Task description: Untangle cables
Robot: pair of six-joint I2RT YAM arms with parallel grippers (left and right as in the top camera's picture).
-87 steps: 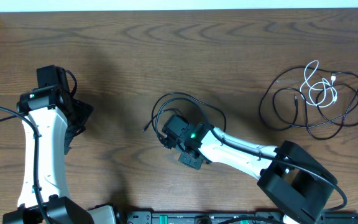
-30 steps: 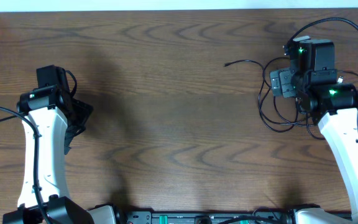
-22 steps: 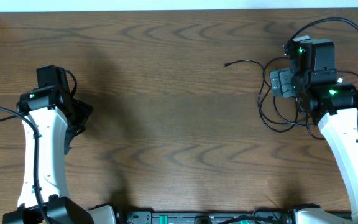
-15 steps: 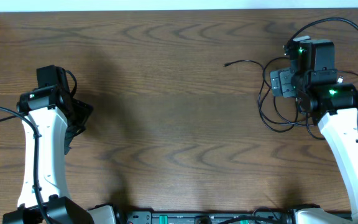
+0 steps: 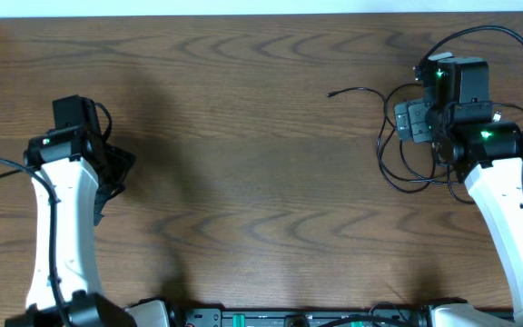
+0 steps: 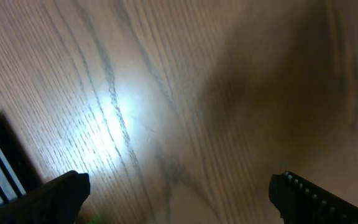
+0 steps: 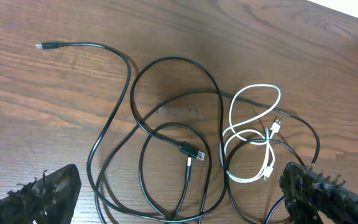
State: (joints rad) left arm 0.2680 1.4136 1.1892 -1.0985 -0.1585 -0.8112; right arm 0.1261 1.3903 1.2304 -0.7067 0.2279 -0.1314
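Note:
The cables (image 5: 390,171) lie in a loose pile at the far right of the table, partly under my right arm. In the right wrist view, black cables (image 7: 191,152) loop over one another, and a shorter white cable (image 7: 244,180) curls among them on the right. One black end (image 7: 42,45) stretches away from the pile, and it also shows in the overhead view (image 5: 331,94). My right gripper (image 7: 179,186) hangs open above the pile and holds nothing. My left gripper (image 6: 179,193) is open over bare wood at the left (image 5: 112,177).
The wooden table (image 5: 261,182) runs wide between the two arms. A thick black wire (image 5: 479,32) arcs over the right arm's wrist. The table's back edge (image 5: 261,13) lies just beyond the pile.
About three seconds ago my right arm was at the table's middle by a lone black cable loop. Now it is over the right pile, and that cable lies there. Only my left arm moved in the last second.

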